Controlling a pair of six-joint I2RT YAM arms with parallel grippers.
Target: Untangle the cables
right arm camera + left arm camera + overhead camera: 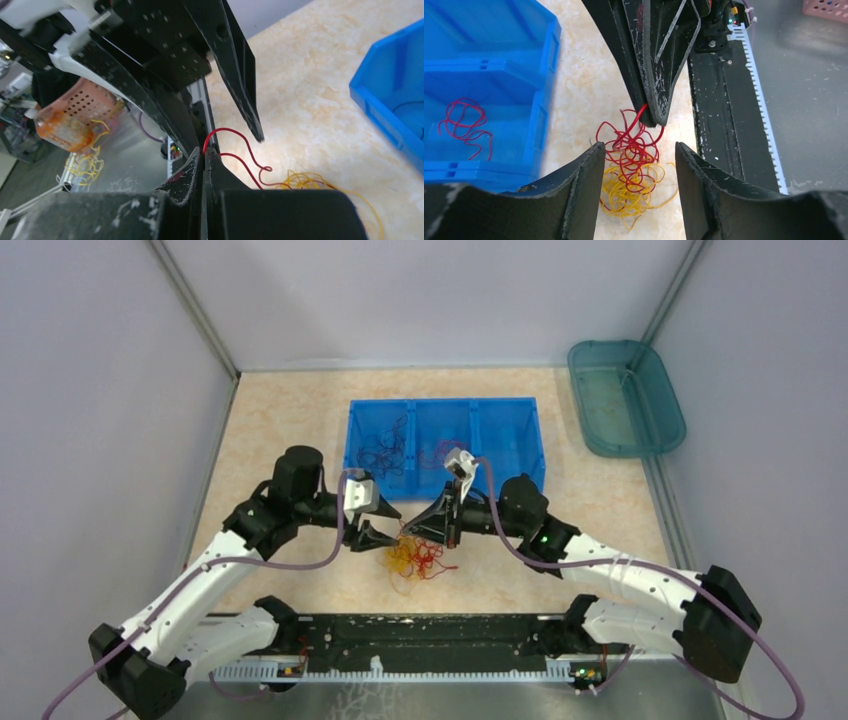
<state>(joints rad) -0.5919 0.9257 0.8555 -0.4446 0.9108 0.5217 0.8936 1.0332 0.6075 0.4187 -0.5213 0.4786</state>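
Jaws of the right gripper [205, 156] clench a thin curly red cable [632, 159]; left gripper [639, 146] jaws stand released near it.

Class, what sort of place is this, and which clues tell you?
Probably a robotics lab test cell: plain grey partition walls, paired robot arms bolted to a small table, and a blue sorting bin.

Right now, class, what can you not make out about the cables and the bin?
- Top view: tangle too small to trace its crossings.
- Left wrist view: the fingers of the left gripper hide the yellow cable's edge; the blue bin runs off the left edge.
- Right wrist view: the right gripper, shut on the red cable, blocks most of the tangle; the bin is cut off at the right edge.
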